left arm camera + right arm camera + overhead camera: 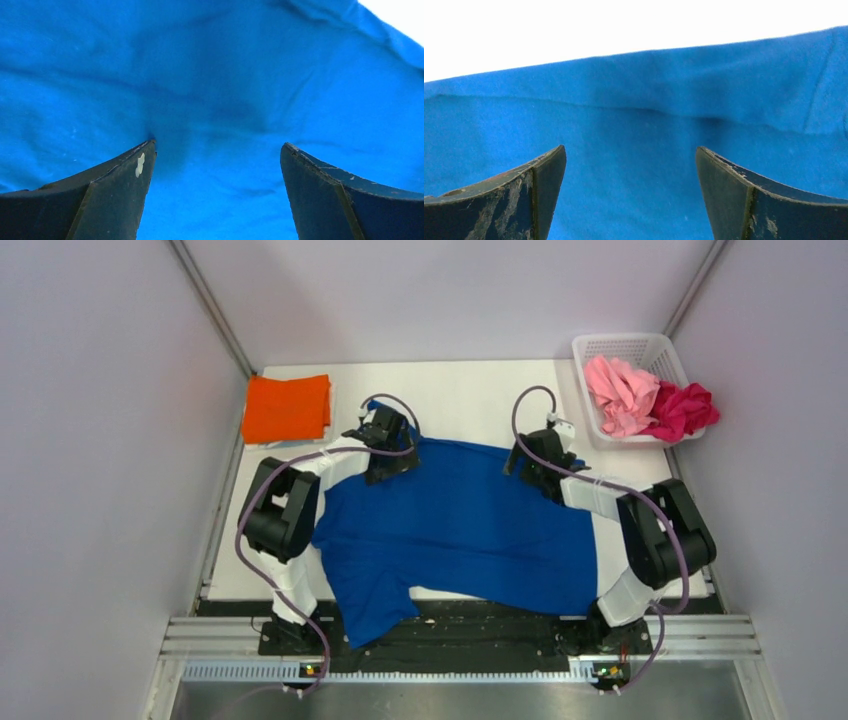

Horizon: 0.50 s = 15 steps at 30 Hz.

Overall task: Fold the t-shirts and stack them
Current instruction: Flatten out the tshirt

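Hovering wide open and empty, left gripper (216, 165) and right gripper (631, 162) are seemingly starting a fold, needing to pinch the blue t-shirt's (470, 530) far edge.

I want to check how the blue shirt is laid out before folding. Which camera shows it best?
Top external: the whole blue shirt lies spread across the table, one part reaching past the near edge. Both wrist views show only close-up blue cloth between open jaws.

bright, even light from above, soft shadows; in both wrist views the white table (624, 30) glares, blown out.
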### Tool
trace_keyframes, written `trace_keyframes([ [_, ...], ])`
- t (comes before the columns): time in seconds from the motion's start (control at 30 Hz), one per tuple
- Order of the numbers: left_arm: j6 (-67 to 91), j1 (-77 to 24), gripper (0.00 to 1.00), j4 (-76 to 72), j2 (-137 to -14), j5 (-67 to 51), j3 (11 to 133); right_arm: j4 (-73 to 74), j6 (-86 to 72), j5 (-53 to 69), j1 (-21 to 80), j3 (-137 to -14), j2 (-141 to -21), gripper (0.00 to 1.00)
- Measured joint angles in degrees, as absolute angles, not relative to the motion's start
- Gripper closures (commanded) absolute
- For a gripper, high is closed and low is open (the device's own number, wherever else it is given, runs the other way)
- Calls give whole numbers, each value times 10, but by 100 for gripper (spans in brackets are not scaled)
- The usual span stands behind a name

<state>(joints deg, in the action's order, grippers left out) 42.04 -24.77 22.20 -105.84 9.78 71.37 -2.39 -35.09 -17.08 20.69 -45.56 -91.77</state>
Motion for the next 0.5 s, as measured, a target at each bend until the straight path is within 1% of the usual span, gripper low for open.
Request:
trace_keyframes([
  [0.1, 414, -248, 1, 223, -1082, 91, 716, -39, -349, -165, 201, -474, -946, 1],
  [0.37, 406, -237, 1, 200, -1078, 76, 704, -65, -335, -164, 162, -542, -1021, 1],
  [0.5, 405, -233, 1, 182, -1068, 68, 687, -91, -321, -163, 141, -599, -1074, 1],
])
